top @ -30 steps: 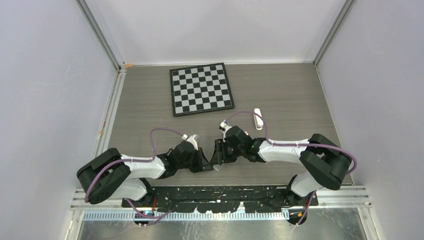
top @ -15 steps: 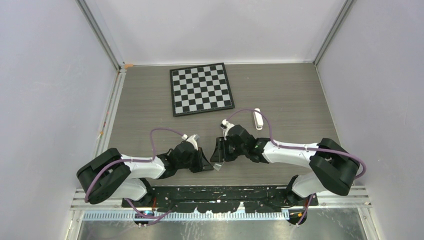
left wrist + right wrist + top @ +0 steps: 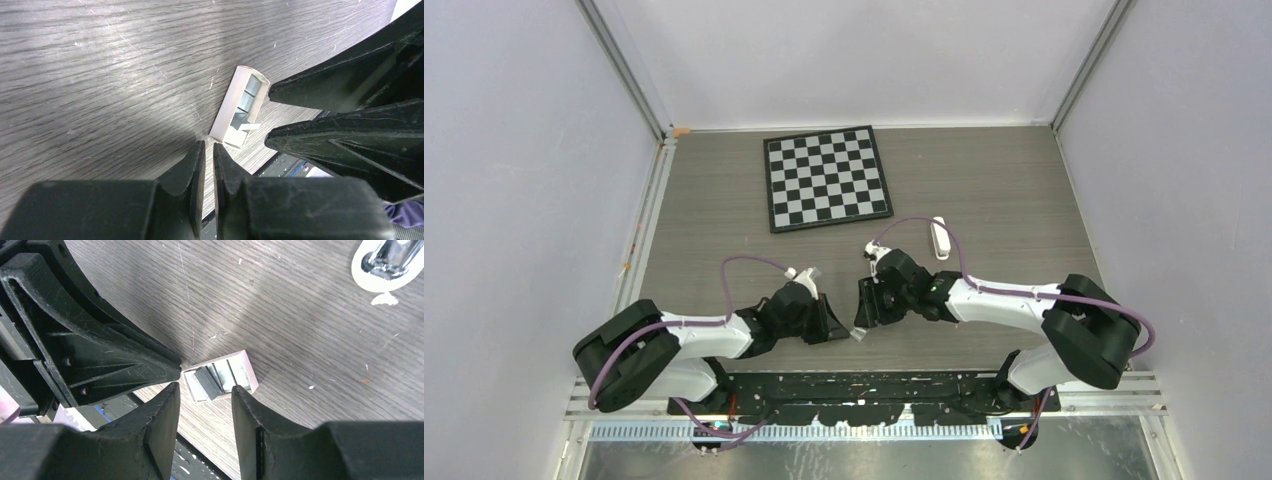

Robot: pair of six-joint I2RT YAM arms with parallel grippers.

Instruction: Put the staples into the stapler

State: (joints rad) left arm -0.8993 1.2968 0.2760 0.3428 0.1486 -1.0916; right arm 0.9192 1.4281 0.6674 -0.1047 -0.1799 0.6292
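The staples [image 3: 220, 376] are grey strips lying in a small open white box near the table's front edge. They also show in the left wrist view [image 3: 246, 95], and the box shows in the top view [image 3: 856, 335]. My right gripper [image 3: 204, 390] is open and empty, its fingertips just short of the box on the near side. My left gripper [image 3: 209, 147] is shut and empty, its tips right beside the box's near end. The two grippers face each other over the box [image 3: 829, 325] [image 3: 865, 305]. The white stapler [image 3: 940, 237] lies on the table behind the right arm.
A checkerboard [image 3: 827, 177] lies at the back centre. The black front rail [image 3: 864, 385] runs just past the box. A white-rimmed shiny metal thing [image 3: 387, 260] shows at the right wrist view's top right; I cannot tell whether it is the stapler.
The right arm's elbow has swung out to the right and its gripper has shifted slightly over the box. The left arm has barely moved.
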